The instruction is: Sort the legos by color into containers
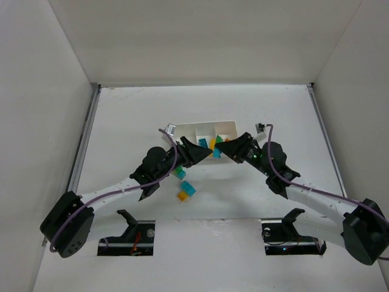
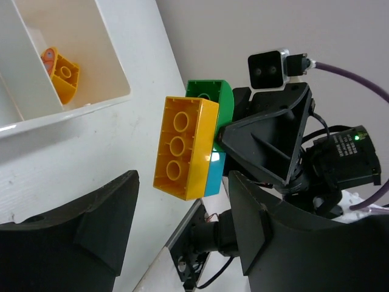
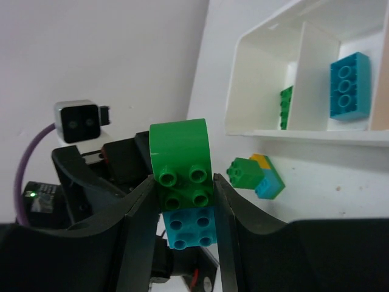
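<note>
I am clamping my right gripper (image 3: 185, 210) on a stack held above the table (image 1: 121, 121), just in front of the tray (image 1: 226, 124): a green brick (image 3: 180, 155) on a cyan brick (image 3: 189, 228), with a yellow brick (image 2: 182, 146) stuck to their side. My left gripper (image 2: 182, 185) is standing open around the yellow brick, its jaws clear of it on both sides. In the tray, a cyan piece (image 3: 349, 84) and a green piece (image 3: 285, 108) are lying in neighbouring compartments, and an orange piece (image 2: 61, 76) in an end one. Loose legos (image 1: 185, 190) are lying on the table nearby.
</note>
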